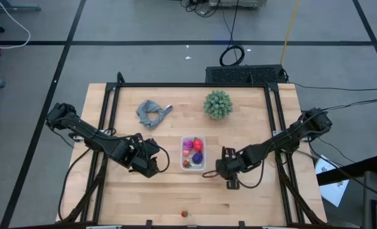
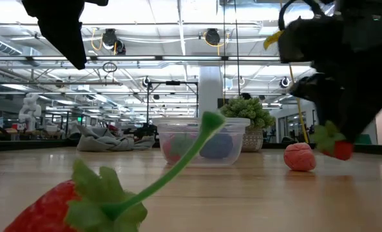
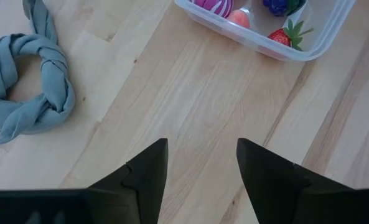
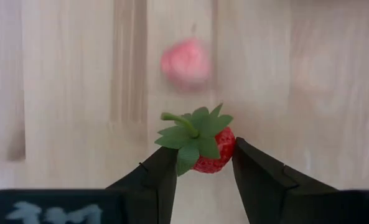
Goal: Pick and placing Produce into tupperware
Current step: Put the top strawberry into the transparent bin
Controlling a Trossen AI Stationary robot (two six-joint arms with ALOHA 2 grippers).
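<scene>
The clear tupperware (image 1: 182, 141) stands mid-table, holding magenta, red and dark purple produce and a strawberry (image 3: 282, 36). Just right of it my right gripper (image 1: 219, 170) is shut on another strawberry (image 4: 216, 154). A pink round fruit (image 4: 185, 62) lies on the wood just ahead of that gripper, resting on its underside (image 2: 299, 167). A third strawberry (image 1: 184, 214) lies by the near edge, on its side. My left gripper (image 3: 203, 165) hovers left of the container, open, over bare wood. My right gripper pinches the strawberry's red body (image 4: 224, 149) between its two fingertips, one on each side. The fingers slant down from the table's right side. The green leaves and stem (image 4: 193, 134) face up toward the wrist. In the low view the berry (image 2: 337, 149) hangs just clear of the table.
A knotted grey cloth (image 1: 153, 112) lies at the far left and a spiky green plant (image 1: 218, 104) stands near the middle of the work area's far side. A black frame (image 1: 191, 85) runs along the table's far side. Bare wood stretches along the near side.
</scene>
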